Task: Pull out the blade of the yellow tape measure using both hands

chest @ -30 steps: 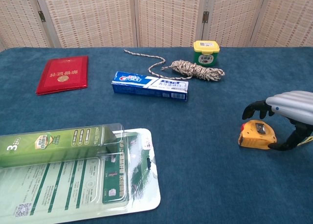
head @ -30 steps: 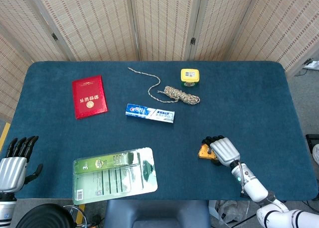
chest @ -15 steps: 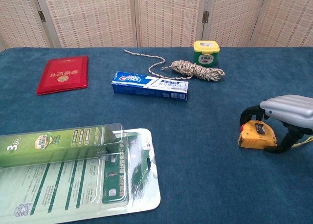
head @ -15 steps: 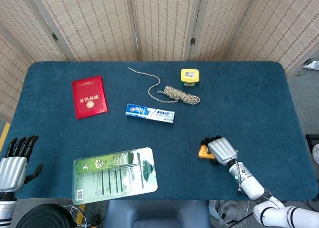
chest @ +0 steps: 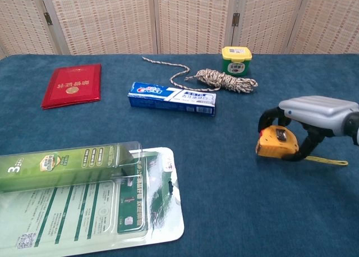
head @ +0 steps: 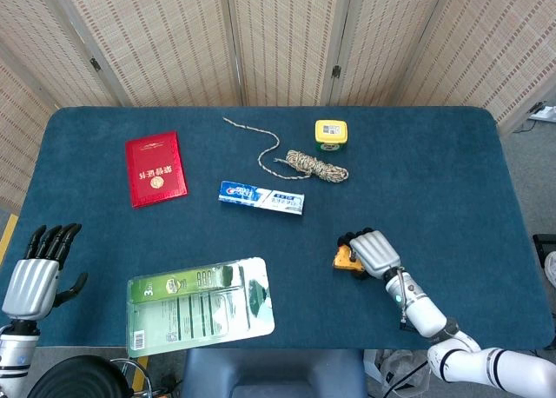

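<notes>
The yellow tape measure (head: 344, 258) (chest: 275, 143) sits low over the blue cloth at the front right. My right hand (head: 372, 252) (chest: 315, 114) grips it from the right, with dark fingers (chest: 269, 117) curled over its top and the thumb under its near side. A thin yellow strip (chest: 328, 161) trails from the case along the cloth towards the right. My left hand (head: 35, 275) hovers over the table's front left corner, fingers apart and holding nothing; the chest view does not show it.
A clear blister pack (head: 200, 304) (chest: 84, 195) lies at the front left. A toothpaste box (head: 261, 197) (chest: 172, 98) is mid-table. Behind it lie a coiled rope (head: 313, 165) (chest: 224, 79), a yellow-lidded tub (head: 330, 134) (chest: 236, 60) and a red booklet (head: 156, 168) (chest: 72, 85).
My right hand closed around the tape measure and carried it leftwards across the cloth, leaving a yellow strip trailing. My left hand rose a little and shifted right.
</notes>
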